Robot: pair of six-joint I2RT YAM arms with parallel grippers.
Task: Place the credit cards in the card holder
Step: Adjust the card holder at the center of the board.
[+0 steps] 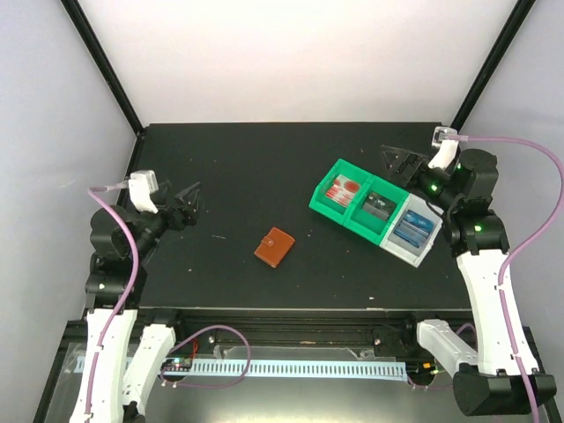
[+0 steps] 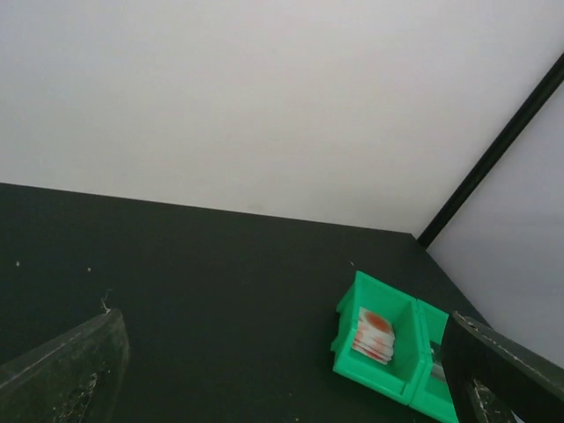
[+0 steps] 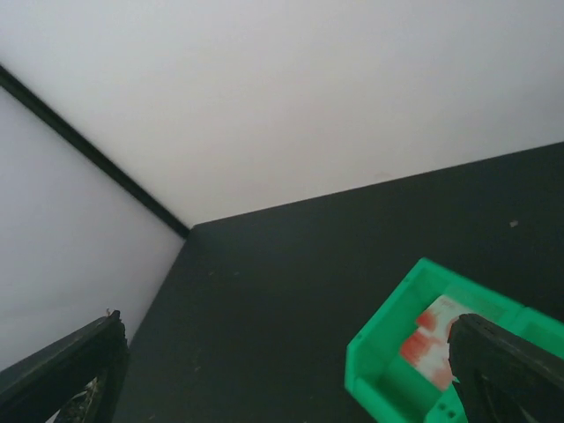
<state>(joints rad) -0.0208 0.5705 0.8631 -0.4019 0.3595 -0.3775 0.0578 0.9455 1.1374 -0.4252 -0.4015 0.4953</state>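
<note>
The reddish-brown card holder [image 1: 275,248] lies closed on the black table [image 1: 256,159], left of the bins. Red cards [image 1: 342,189] sit in the left compartment of the green bin [image 1: 328,182], dark cards [image 1: 380,205] in its right compartment, blue cards [image 1: 414,231] in the pale grey bin [image 1: 401,249]. The red cards also show in the left wrist view [image 2: 374,334] and the right wrist view [image 3: 429,342]. My left gripper [image 1: 191,204] is open and empty at the table's left side. My right gripper [image 1: 397,163] is open and empty, above the table just behind the green bin.
Black frame posts [image 1: 106,66] rise at the table's back corners against white walls. The table's front edge runs by the arm bases [image 1: 264,310]. Cables loop below it.
</note>
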